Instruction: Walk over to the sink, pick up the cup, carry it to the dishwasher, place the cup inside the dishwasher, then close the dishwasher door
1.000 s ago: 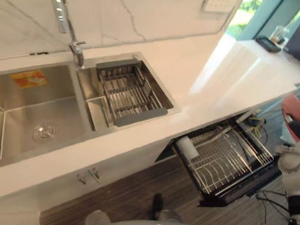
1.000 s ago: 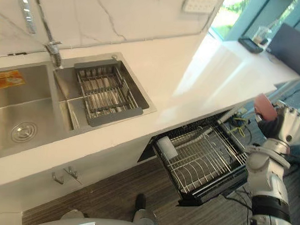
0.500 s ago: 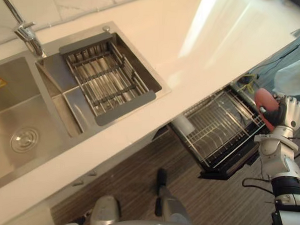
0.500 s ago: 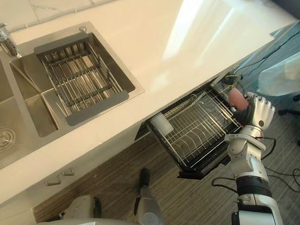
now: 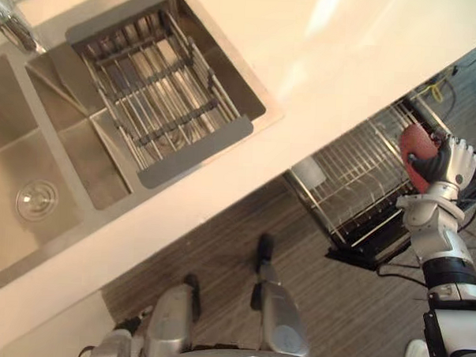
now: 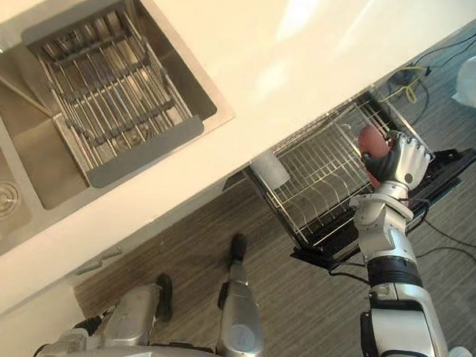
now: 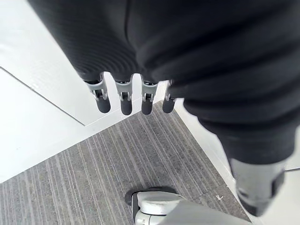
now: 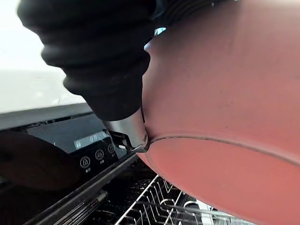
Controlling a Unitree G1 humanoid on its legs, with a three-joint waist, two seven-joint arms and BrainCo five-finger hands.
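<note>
Cup (image 5: 415, 151) is in my right hand (image 5: 450, 160), fingers curled round it, held above the outer end of the dishwasher rack (image 5: 352, 179), not yet inside it. Left hand (image 7: 123, 101) idle, fingers straight and relaxed, well apart from the rack, over the floor (image 7: 93, 164). Risks as I judge them: letting go from up here could bounce the cup off the rack's wires onto the open door (image 6: 456, 168) or the floor; coming down at a slant could snag it on the wires; the smooth rounded wall may slide if I loosen early. White cylinder (image 5: 308, 172) sits at the rack's inner corner, well apart from the cup, so a clash there looks unlikely. Rack is pulled out, so the door probably won't shut until it goes back in. Cup looks reddish-pink, matte, smooth, rounded, with a thin seam line in the right wrist view; can't tell which way its mouth faces
</note>
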